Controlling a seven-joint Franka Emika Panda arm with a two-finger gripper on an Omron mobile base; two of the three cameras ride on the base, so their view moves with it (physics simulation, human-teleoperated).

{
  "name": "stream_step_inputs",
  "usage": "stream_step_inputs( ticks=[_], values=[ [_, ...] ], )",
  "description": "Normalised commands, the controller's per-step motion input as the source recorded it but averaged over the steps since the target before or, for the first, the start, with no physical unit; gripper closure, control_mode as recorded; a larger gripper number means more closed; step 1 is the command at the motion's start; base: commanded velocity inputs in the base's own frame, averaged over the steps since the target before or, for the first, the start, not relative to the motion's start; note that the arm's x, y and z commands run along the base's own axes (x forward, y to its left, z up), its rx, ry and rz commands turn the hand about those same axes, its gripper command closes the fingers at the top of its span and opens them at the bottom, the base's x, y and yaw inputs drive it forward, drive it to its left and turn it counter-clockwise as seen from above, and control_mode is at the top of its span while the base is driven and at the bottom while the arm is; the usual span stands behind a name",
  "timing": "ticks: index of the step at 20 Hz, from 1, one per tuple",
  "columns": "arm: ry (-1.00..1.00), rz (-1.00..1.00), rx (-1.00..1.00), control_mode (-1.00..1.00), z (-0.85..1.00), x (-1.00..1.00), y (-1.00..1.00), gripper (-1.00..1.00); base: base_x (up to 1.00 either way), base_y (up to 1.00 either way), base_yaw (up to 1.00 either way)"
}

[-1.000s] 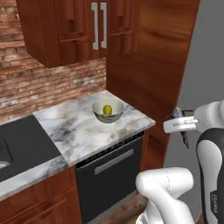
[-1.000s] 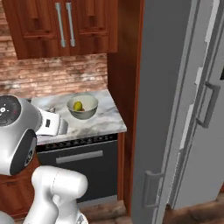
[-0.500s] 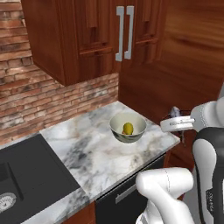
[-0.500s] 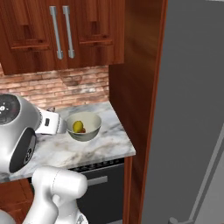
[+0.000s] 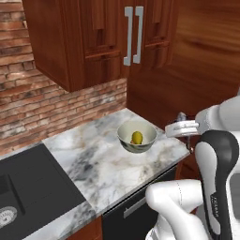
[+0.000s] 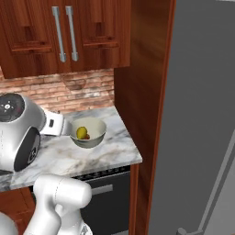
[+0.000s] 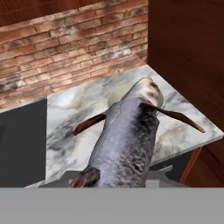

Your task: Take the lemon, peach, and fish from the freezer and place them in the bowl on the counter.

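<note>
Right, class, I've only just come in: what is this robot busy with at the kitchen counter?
The robot's claw is shut on a grey fish, holding it beside the pale bowl on the marble counter. A lemon and a peach already lie in the bowl. The fish is not yet in the bowl.

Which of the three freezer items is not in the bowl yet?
The fish: it is clamped in the gripper, short of the bowl. The lemon and peach already lie inside.

Grey fish (image 7: 129,140) juts over marble counter (image 7: 74,109), hiding bowl (image 7: 117,93).
</note>
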Motion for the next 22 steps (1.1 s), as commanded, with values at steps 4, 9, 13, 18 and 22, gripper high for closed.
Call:
stream_step_inputs(
  ticks=[4, 9, 13, 18, 22],
  values=[
    [0.02, -0.13, -0.13, -1.00, -0.32, 0.60, 0.41, 1.00, 0.00, 0.00, 0.00],
    [-0.01, -0.01, -0.14, -1.00, -0.23, 0.42, 0.03, 1.00, 0.00, 0.00, 0.00],
    [0.00, 0.00, -0.10, -1.00, -0.23, 0.46, -0.06, 1.00, 0.00, 0.00, 0.00],
    [0.02, 0.00, -0.02, -1.00, -0.15, 0.42, -0.22, 1.00, 0.00, 0.00, 0.00],
    [0.07, 0.08, 0.00, -1.00, -0.21, 0.38, -0.08, 1.00, 0.00, 0.00, 0.00]
  ],
)
